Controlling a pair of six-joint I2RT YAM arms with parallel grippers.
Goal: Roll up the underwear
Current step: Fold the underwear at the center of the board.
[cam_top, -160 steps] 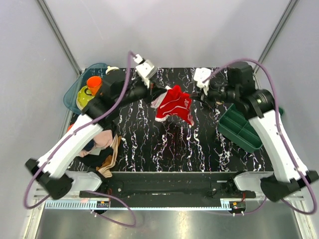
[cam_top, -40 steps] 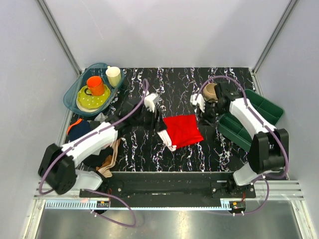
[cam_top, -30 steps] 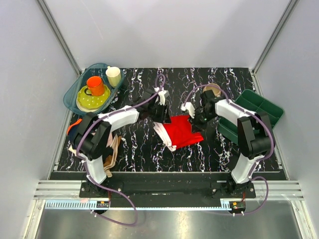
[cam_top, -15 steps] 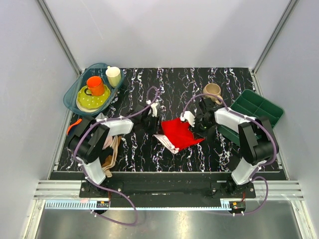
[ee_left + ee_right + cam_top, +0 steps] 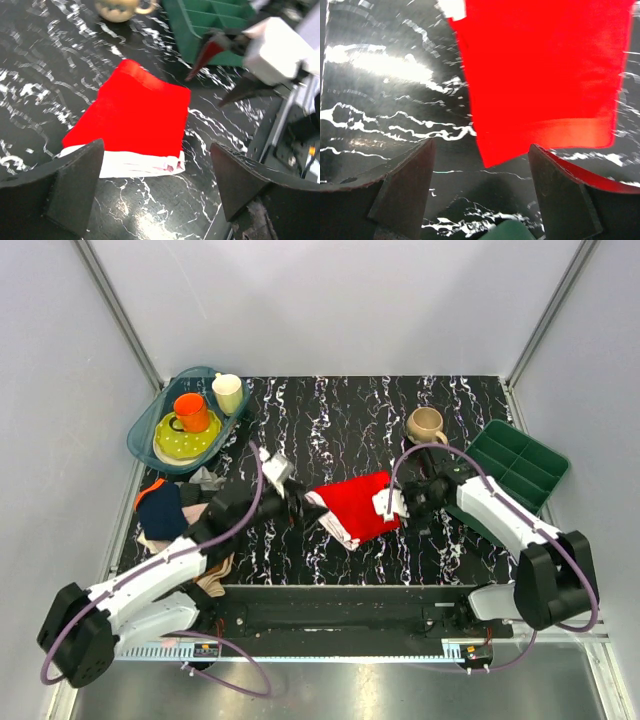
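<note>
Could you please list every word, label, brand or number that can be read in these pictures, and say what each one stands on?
None can be read. The underwear lies folded, showing only plain red cloth and its white trim; a small mark on that trim in the left wrist view is too blurred to read.

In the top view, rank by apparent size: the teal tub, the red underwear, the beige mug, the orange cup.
1. teal tub
2. underwear
3. beige mug and orange cup look about alike; I do not rank them.
</note>
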